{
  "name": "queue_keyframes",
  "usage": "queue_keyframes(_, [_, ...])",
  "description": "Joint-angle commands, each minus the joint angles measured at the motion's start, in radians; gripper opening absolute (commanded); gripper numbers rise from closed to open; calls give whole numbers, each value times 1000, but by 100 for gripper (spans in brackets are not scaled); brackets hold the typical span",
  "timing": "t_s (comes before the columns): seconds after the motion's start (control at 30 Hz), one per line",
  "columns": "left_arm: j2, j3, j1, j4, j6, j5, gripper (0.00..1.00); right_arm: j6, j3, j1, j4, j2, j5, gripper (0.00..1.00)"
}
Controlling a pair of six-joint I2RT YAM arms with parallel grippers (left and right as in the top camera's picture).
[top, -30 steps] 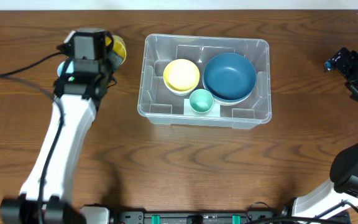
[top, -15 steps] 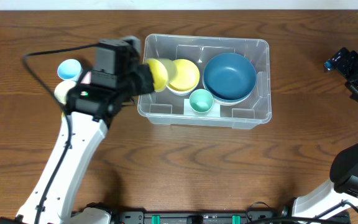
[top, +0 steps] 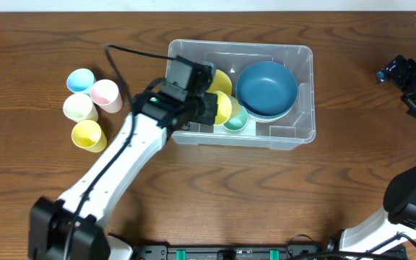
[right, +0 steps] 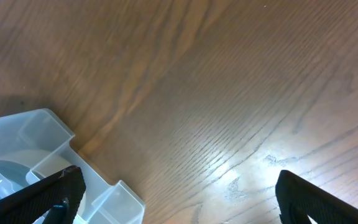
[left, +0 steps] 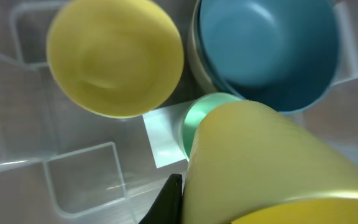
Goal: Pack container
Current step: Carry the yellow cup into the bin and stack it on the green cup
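Note:
The clear plastic container (top: 302, 130) sits at the table's middle. It holds a yellow bowl (left: 114, 56), a big blue bowl (top: 267, 88) and a small green cup (top: 237, 121). My left gripper (top: 219, 108) is over the container's left half, shut on a yellow cup (left: 260, 168) held just above the green cup (left: 197, 118). My right gripper (right: 176, 199) is open and empty over bare wood at the far right, with the container's corner (right: 48, 149) at its left.
Several cups stand left of the container: blue (top: 80, 80), pink (top: 107, 94), cream (top: 79, 107) and yellow (top: 87, 134). A white label (left: 163, 134) lies under the container floor. The right arm (top: 414, 87) rests at the table's right edge.
My left arm has swung right from the cup cluster, carrying the yellow cup over the container's rim and in above the green cup. The right arm has not moved.

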Motion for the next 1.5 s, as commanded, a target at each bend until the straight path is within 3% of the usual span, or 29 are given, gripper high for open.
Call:
queue_keyframes(0.0, [30, -1, -4, 16, 16, -35, 6, 11, -2, -1, -1, -7, 2, 99])
queue_keyframes(0.9, [58, -1, -42, 21, 17, -39, 6, 11, -2, -2, -1, -7, 2, 99])
queue_keyframes(0.93, [58, -1, -42, 21, 17, -39, 7, 11, -2, -2, -1, -7, 2, 99])
queue_keyframes(1.07, [58, -1, -42, 21, 17, -40, 32, 11, -2, -2, -1, -7, 2, 99])
queue_keyframes(1.47, [50, 2, -24, 47, 14, -84, 33, 11, -2, -2, -1, -7, 2, 99])
